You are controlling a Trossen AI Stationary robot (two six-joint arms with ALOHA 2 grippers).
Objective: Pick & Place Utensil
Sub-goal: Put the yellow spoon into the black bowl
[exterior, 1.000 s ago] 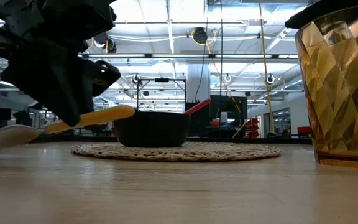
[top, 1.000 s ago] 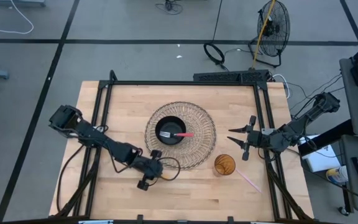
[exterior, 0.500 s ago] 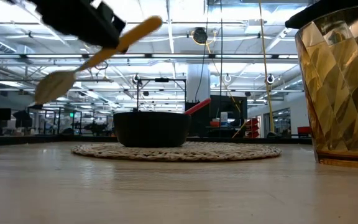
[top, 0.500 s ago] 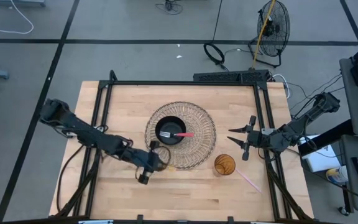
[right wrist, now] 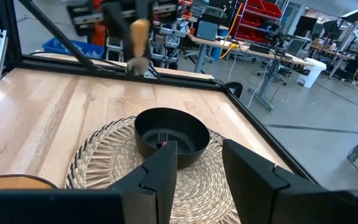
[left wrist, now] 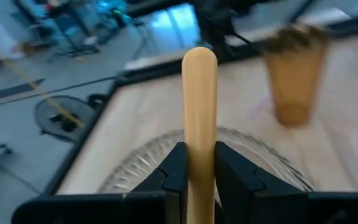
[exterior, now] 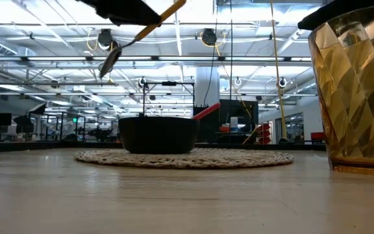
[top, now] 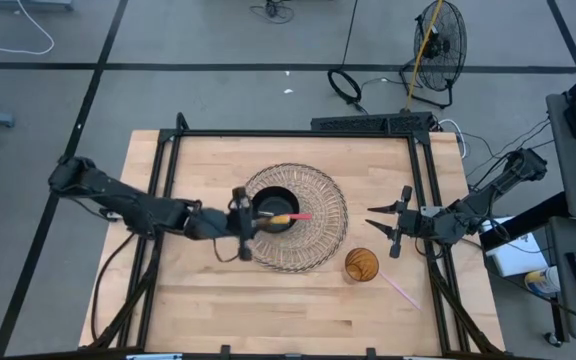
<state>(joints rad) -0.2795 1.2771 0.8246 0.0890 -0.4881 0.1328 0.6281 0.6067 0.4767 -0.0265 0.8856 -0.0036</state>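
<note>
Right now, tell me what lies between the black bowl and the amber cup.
In the high view, only woven mat, then bare table, separates black bowl from amber cup.

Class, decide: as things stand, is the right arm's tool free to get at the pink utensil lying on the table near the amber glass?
Probably yes. The right tool is open and empty, and the pink utensil lies bare on the table just past the amber glass, with nothing covering it.

No writing to be read anywhere

From where I stand, nothing on the table, the arms or the things in the room behind carries a legible word, label, brand, number or sign; any marks on the far shelving and bins are too small and blurred to make out.
</note>
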